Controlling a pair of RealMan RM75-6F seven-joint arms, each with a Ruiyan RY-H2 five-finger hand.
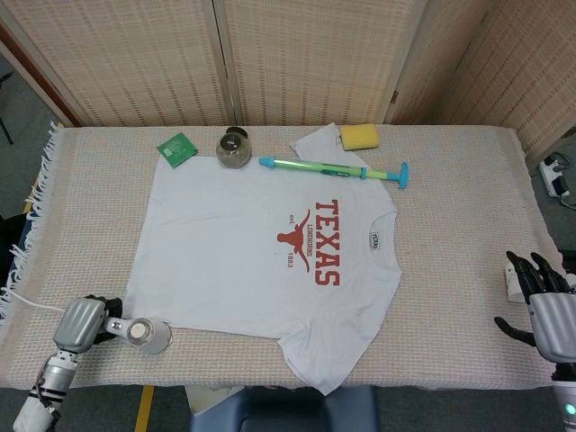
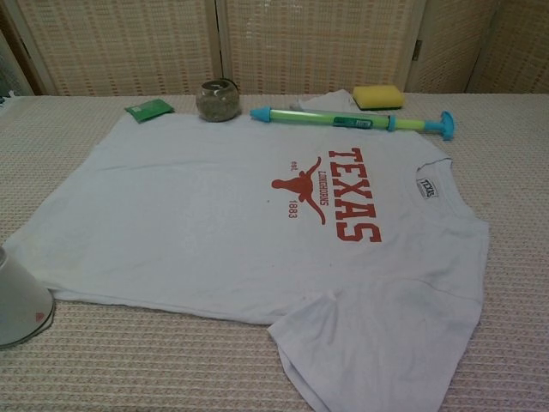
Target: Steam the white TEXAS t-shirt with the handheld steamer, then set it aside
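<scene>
On the woven table cloth (image 1: 450, 225) our white TEXAS t-shirt (image 1: 234, 261) lies flat for steaming; our left hand (image 1: 83, 324) grips the grey handheld steamer (image 1: 144, 333) at its hem; right hand (image 1: 540, 306) idles, fingers spread, holding nothing.

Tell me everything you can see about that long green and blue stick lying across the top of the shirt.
The stick looks like a plastic toy water pump: a translucent green tube with a blue nozzle at its left end and a blue T-shaped handle at its right. It lies flat, nearly level, across the upper edge of the white t-shirt, just below the yellow sponge. Neither hand touches it.
</scene>
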